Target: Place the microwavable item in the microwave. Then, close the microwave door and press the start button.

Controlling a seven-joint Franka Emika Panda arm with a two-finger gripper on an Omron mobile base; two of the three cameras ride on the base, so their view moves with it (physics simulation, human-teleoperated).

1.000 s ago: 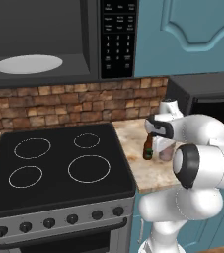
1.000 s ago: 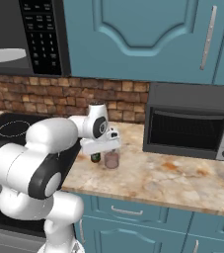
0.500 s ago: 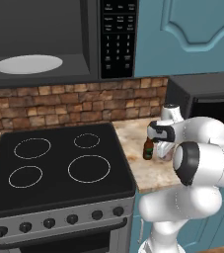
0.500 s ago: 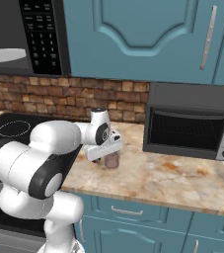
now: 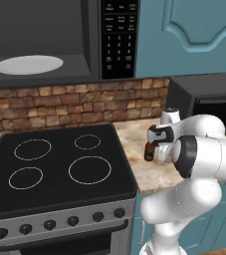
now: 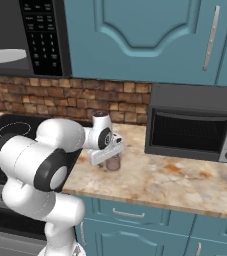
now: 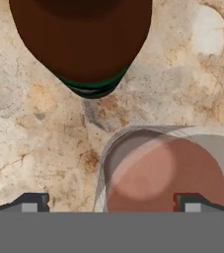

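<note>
Hand view: gripper (image 7: 108, 201) pointed straight down at the counter, jaws spread wide, holding nothing. One fingertip (image 7: 30, 204) stands over bare stone; the other fingertip (image 7: 190, 203) sits over the inside of the glass cup (image 7: 163, 173), so the rim is not yet bracketed and the cup lies off-centre toward that finger. Contact with the glass cannot be told.

Beer bottle (image 7: 81, 44): just beside the cup, a narrow strip of counter (image 7: 24, 123) between them.

Right base view: gripper (image 6: 107, 151) low over the cup (image 6: 113, 162), which stands on the counter (image 6: 185, 182) between the stove side and the toaster oven (image 6: 195, 125), nearer the front edge than the brick wall.

Left base view: bottle (image 5: 148, 151) beside the hand (image 5: 157, 135), near the counter's stove-side edge. Stove (image 5: 55, 164) to the side. Microwave (image 5: 59, 40) above it, cavity exposed, white turntable plate (image 5: 29, 64) bare, keypad (image 5: 118, 37) on its right.

Step in hand, by judgement: approach to grasp the cup; placing, door and start button all outstanding.

Next move calls for: a sideways shift to centre the cup between the fingers, descent, then closing, without nudging the bottle.
</note>
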